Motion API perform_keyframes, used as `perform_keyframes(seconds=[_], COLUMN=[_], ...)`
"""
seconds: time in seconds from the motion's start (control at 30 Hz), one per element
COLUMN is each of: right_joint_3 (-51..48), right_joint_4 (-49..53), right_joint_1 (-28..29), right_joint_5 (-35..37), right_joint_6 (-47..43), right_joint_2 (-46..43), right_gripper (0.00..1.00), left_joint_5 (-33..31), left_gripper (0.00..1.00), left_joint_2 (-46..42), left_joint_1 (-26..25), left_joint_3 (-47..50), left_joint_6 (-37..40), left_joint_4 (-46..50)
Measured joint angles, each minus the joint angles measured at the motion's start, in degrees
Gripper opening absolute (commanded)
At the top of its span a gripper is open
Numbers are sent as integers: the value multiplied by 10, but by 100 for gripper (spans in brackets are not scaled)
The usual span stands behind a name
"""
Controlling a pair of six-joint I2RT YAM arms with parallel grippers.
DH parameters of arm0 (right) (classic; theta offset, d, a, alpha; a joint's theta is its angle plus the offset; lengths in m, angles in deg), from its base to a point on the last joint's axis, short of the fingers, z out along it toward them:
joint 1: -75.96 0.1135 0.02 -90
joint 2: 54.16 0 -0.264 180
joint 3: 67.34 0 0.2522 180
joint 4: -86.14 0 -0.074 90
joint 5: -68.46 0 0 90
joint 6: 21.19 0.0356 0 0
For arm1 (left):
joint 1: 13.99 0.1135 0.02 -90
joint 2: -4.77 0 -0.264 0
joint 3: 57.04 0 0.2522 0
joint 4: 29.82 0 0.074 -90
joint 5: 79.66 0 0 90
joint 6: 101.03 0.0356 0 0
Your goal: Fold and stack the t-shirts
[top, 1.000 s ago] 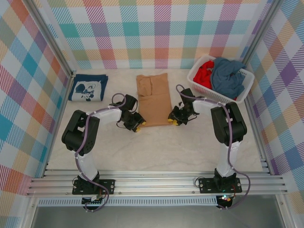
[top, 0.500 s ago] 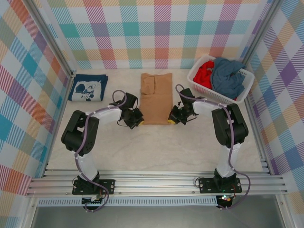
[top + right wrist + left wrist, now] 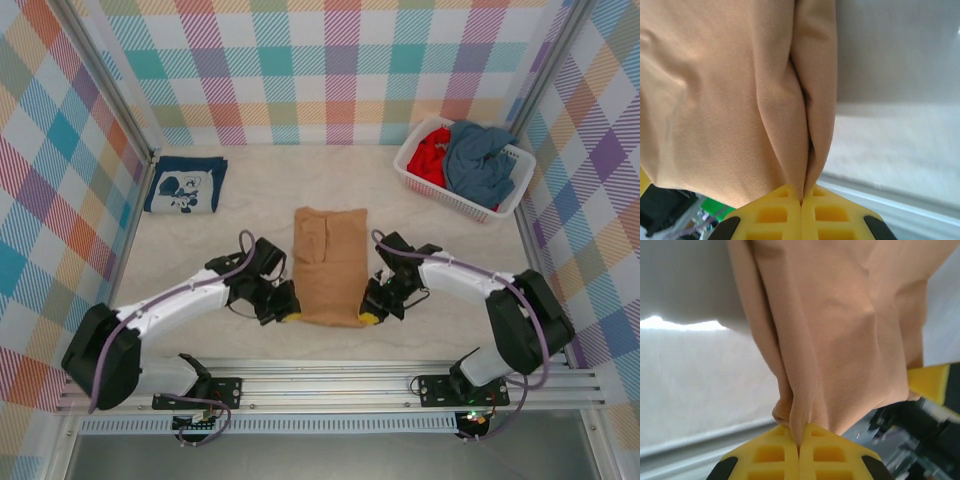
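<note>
Both pairs of jaws are clamped shut on the tan shirt (image 3: 328, 262), one at each near corner. The left jaws pinch the left corner and the right jaws the right corner. In the wrist views the yellow fingertips (image 3: 775, 456) meet with a pleat of tan cloth squeezed between them, and it's the same on the other side (image 3: 771, 215).

The shirt is already folded in to a narrow panel. It lies on the worktop (image 3: 430, 215), running straight away from the jaws toward the back wall. Whether the gripped edge is lifted off the surface or just touching it, I can't tell.

A navy shirt (image 3: 186, 185) lies folded well beyond the left jaws and off to their left. Well beyond the right jaws, to their right, a white basket (image 3: 513, 196) holds a red shirt (image 3: 428, 155) and a grey-blue one (image 3: 478, 165).

To me this looks like the crosswise fold on the tan shirt. Next, the two arms would need to rise together and carry the near edge over toward the far one. They should keep the same spacing so the cloth stays taut and square, and let go only once the edges line up. After that it would go onto the navy one.
</note>
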Motion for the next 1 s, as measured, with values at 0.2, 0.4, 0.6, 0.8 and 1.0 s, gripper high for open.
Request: perform_keyframes(seconds=[0.2,0.4,0.6,0.8,1.0], right_joint_3=[-2,70,169,229,264], right_joint_4=[51,90,125,133,130], right_joint_1=[12,11,-7,-34,-55], right_joint_5=[-18,4,33,40,39], right_joint_6=[30,51,54,53,49], right_joint_2=[-98,-112,-92,-40,19], right_gripper=[0,0,0,0,0], left_joint_5=[15,-25,-71,-78,-64], left_gripper=[0,0,0,0,0], left_joint_2=[-95,-107,-100,-61,5], left_joint_1=[-14,-15,-3,46,107], left_joint_3=[14,-56,-121,-149,-173], left_joint_6=[-26,-47,-58,-58,-58], left_joint_4=[48,61,63,60,52])
